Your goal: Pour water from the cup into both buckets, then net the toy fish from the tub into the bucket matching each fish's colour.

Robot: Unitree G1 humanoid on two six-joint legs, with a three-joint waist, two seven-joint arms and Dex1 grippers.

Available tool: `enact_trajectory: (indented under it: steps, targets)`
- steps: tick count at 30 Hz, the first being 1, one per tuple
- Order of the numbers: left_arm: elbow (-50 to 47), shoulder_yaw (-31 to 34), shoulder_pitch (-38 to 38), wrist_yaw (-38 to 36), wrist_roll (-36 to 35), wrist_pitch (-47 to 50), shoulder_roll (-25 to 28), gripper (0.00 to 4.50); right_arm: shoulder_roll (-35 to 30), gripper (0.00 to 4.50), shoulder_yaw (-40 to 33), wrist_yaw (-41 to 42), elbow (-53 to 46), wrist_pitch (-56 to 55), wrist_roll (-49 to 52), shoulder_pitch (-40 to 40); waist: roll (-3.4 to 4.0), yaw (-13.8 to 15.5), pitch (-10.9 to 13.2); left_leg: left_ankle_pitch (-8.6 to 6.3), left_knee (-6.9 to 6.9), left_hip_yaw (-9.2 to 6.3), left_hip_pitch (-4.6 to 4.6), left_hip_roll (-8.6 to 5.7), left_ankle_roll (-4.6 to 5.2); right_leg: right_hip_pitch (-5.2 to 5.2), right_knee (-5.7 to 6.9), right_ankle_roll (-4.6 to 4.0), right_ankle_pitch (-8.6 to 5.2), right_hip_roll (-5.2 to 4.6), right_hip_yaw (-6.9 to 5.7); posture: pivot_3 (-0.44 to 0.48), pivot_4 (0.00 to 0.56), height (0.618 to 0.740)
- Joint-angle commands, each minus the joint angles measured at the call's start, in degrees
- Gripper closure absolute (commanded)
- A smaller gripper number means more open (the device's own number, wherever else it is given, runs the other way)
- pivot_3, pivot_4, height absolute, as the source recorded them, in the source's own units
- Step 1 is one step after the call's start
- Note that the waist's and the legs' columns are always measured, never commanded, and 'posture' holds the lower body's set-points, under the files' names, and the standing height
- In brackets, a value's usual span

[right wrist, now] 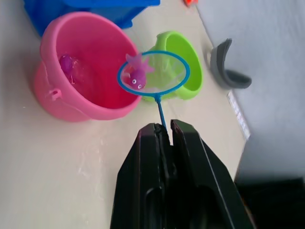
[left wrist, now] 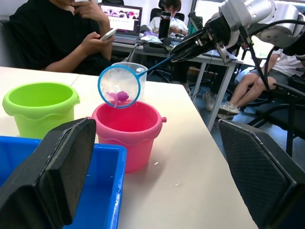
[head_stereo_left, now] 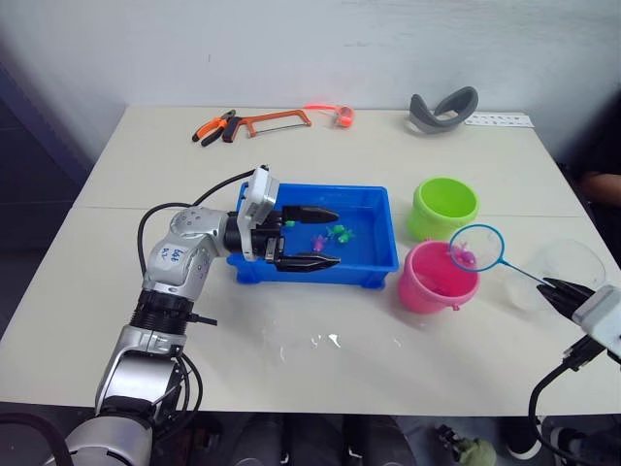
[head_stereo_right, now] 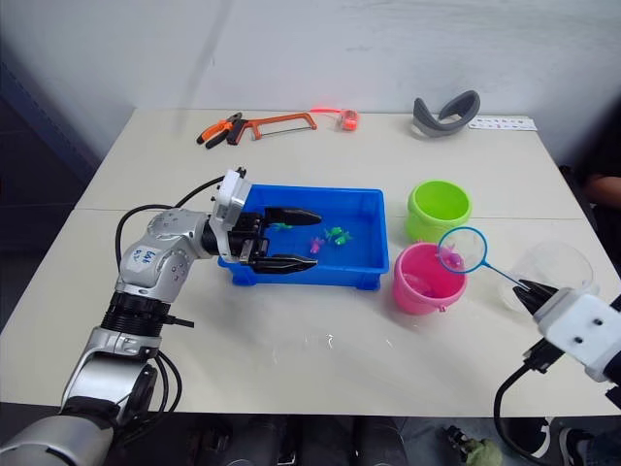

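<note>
Mesh of my round net (right wrist: 153,72) cradles a pink fish (right wrist: 137,74) over the glossy pink bucket (right wrist: 88,67); my right fingers (right wrist: 164,130) clamp its thin handle, left fingers (head_stereo_left: 309,238) apart.

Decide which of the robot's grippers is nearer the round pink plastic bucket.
Right. The left gripper hovers over the blue tub beside the round pink plastic bucket; the right gripper holds the net's handle closer to the bucket.
</note>
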Motion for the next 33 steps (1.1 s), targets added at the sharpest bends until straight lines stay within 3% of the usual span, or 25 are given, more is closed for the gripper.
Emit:
enact_trajectory:
  steps: [1, 5, 10, 20, 28, 33]
  targets:
    - [0.06, 0.37, -0.37, -0.57, -0.03, -0.98, -0.09, 0.06, 0.28, 4.5, 0.27, -3.53, 1.18, -11.84, -6.58, 0.77, 0.0, -0.01, 0.0, 0.0, 0.0, 0.0, 0.0, 0.01, 0.0, 0.0, 0.0, 0.0, 0.0, 0.01, 0.03, 0.0, 0.15, 0.74]
    - [0.4, 0.72, -0.18, -0.4, -0.14, -1.26, -0.21, 0.06, -0.35, 4.5, 0.03, -13.67, 5.89, -27.49, -23.65, 0.95, 0.0, 0.01, 0.0, 0.0, 0.0, 0.0, 0.0, 0.01, -0.01, 0.0, -0.01, 0.0, 0.0, 0.02, 0.09, 0.0, 0.15, 0.74]
    - [0.52, 0.87, -0.08, 0.01, -0.1, -1.66, -0.41, 0.06, -0.55, 4.5, -1.7, -23.71, 9.15, -37.91, -37.03, 1.92, 0.0, -0.03, 0.0, 0.01, 0.0, 0.0, -0.01, 0.02, -0.03, 0.0, -0.02, 0.0, -0.01, 0.03, 0.11, 0.0, 0.15, 0.74]
    - [1.44, 1.31, -0.24, 0.66, -0.03, -2.58, -0.65, 0.06, -0.7, 4.5, -3.53, -38.06, 8.97, -45.75, -50.92, 1.81, 0.0, -0.11, 0.0, 0.05, 0.0, 0.0, 0.01, 0.09, -0.11, 0.0, -0.01, -0.03, -0.02, 0.12, 0.16, 0.0, 0.15, 0.74]
    - [1.77, 1.71, -0.07, 1.17, -0.08, -3.11, -0.65, 0.06, -0.65, 4.5, -3.91, -43.95, 11.68, -45.55, -54.28, 4.61, 0.0, -0.1, 0.0, 0.05, 0.0, 0.01, 0.01, 0.09, -0.11, 0.0, -0.01, -0.04, -0.02, 0.13, 0.17, 0.0, 0.15, 0.74]
    - [2.71, 3.86, 0.51, 0.18, -0.55, -3.8, 1.93, 0.06, -1.62, 4.5, -0.96, -34.92, 10.59, -37.22, -31.99, 6.06, 0.0, -0.18, 0.0, 0.05, -0.01, 0.0, 0.02, 0.1, -0.11, 0.01, -0.02, -0.04, -0.03, 0.13, 0.17, 0.0, 0.15, 0.74]
